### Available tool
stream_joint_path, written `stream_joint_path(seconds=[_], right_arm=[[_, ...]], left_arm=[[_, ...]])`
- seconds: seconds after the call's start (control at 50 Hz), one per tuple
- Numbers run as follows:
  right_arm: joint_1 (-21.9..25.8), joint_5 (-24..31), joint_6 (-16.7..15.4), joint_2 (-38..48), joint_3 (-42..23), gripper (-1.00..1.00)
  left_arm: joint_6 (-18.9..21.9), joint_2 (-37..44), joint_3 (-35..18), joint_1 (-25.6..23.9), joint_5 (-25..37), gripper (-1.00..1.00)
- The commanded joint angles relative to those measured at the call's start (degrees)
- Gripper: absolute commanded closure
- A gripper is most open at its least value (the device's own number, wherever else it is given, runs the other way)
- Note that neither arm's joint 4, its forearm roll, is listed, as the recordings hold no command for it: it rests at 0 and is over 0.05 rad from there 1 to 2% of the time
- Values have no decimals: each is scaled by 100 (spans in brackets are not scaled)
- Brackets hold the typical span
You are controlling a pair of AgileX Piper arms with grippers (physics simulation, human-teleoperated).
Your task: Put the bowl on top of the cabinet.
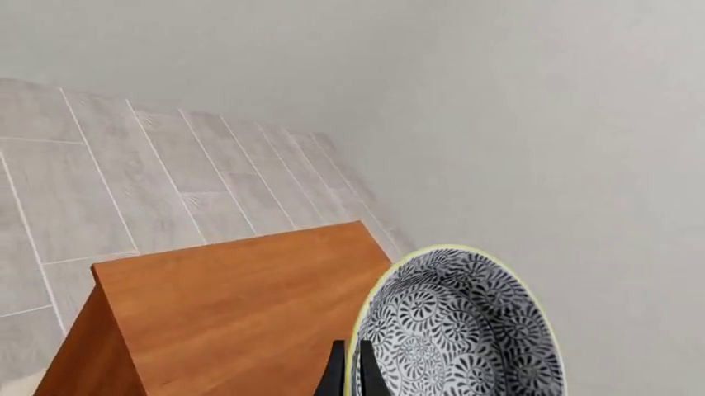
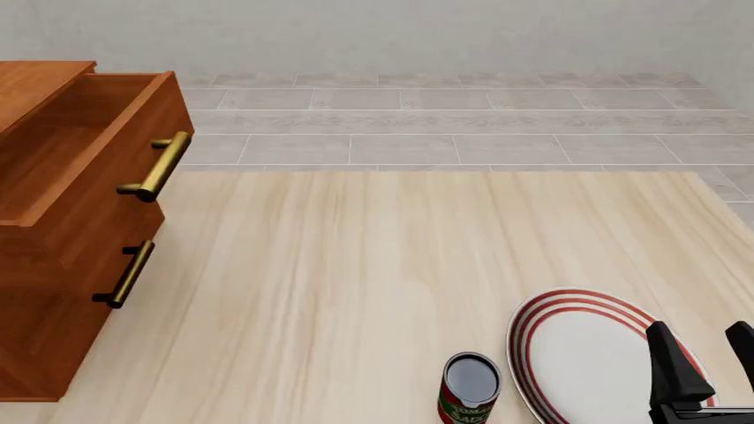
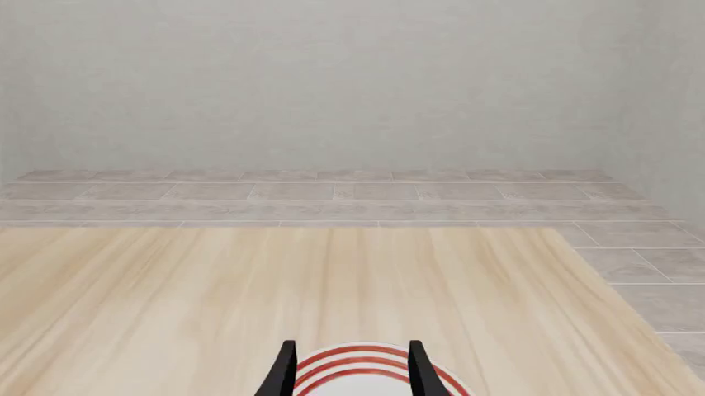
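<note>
The bowl (image 1: 463,330), grey-and-white floral with a pale rim, shows only in the left wrist view, tipped on edge. My left gripper (image 1: 352,378) is shut on its rim, one dark finger on each side. Beneath it lies the flat reddish-brown top of the cabinet (image 1: 243,305). In the front view the cabinet (image 2: 59,291) stands at the table's left with brass bar handles, and neither the bowl nor the left gripper shows there. My right gripper (image 2: 707,353) stands open over the near right of the table.
The cabinet's top drawer (image 2: 83,141) is pulled out. A white plate with red rings (image 2: 577,353) lies under the right gripper (image 3: 352,375), and a can (image 2: 471,389) stands just left of it. Tiled floor and a pale wall lie beyond.
</note>
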Motion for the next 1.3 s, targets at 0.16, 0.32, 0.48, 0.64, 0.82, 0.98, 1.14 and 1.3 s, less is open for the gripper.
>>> stream_joint_path(seconds=[0.16, 0.32, 0.48, 0.64, 0.82, 0.98, 1.14, 1.3], right_arm=[[1, 0, 0, -1, 0, -100], [0, 0, 1, 0, 0, -100], [0, 0, 1, 0, 0, -100], [0, 0, 1, 0, 0, -100], [0, 0, 1, 2, 0, -100], [1, 0, 0, 0, 0, -100], [0, 0, 0, 0, 0, -100], [2, 0, 1, 0, 0, -100]], left_arm=[[115, 158, -19, 149, -107, 100], [165, 184, -11, 171, -127, 100], [225, 210, 6, 209, -169, 100], [275, 257, -1, 264, -194, 100], [272, 255, -4, 350, -188, 100], [289, 226, 3, 367, -179, 100], [360, 248, -5, 449, -204, 100], [446, 240, 18, 429, -227, 100]])
